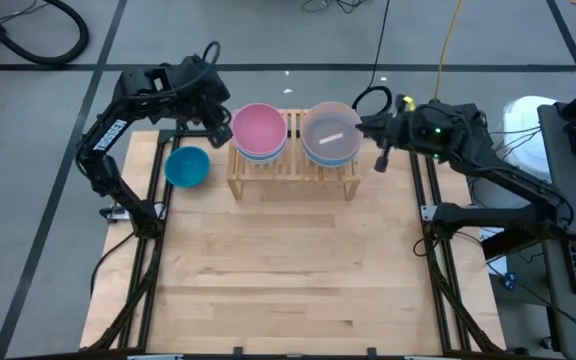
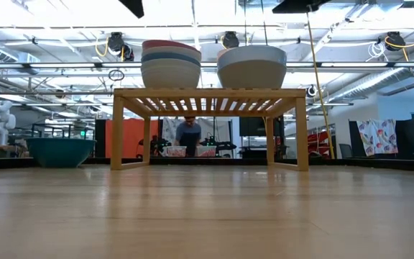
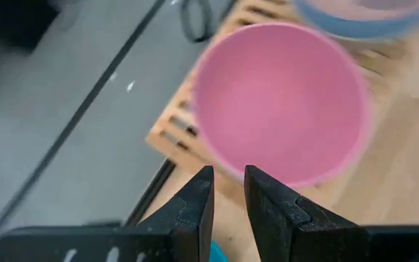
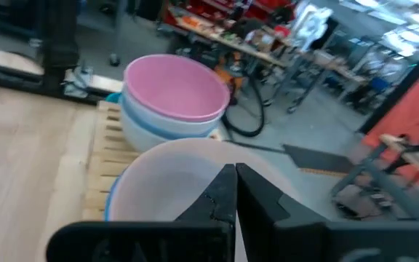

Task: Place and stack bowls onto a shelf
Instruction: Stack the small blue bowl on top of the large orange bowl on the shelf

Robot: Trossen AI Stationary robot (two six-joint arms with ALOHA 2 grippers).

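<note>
High view: the shelf (image 1: 293, 172) stands at the table's far edge with two bowl stacks on it, a pink-topped stack (image 1: 259, 132) and a grey-topped stack (image 1: 330, 134). The left gripper (image 1: 224, 128) hangs just left of the pink stack, at the shelf's left end. A blue bowl (image 1: 187, 166) sits on the table below and left of that gripper, apart from the shelf. The right gripper (image 1: 381, 148) is just right of the grey stack. The near half of the table (image 1: 288, 280) lies open.

Low view: both stacks rest upright on the shelf top (image 2: 210, 92), side by side and not touching; the blue bowl (image 2: 60, 152) sits left of the shelf legs. A person (image 2: 188, 134) shows beyond.

Left wrist view: the fingers (image 3: 198, 207) are slightly parted, holding nothing, with the pink bowl (image 3: 282, 102) just ahead.

Right wrist view: the fingers (image 4: 220, 193) are closed together, empty, over the grey bowl's (image 4: 169, 182) rim; the pink stack (image 4: 173, 98) stands beyond.
</note>
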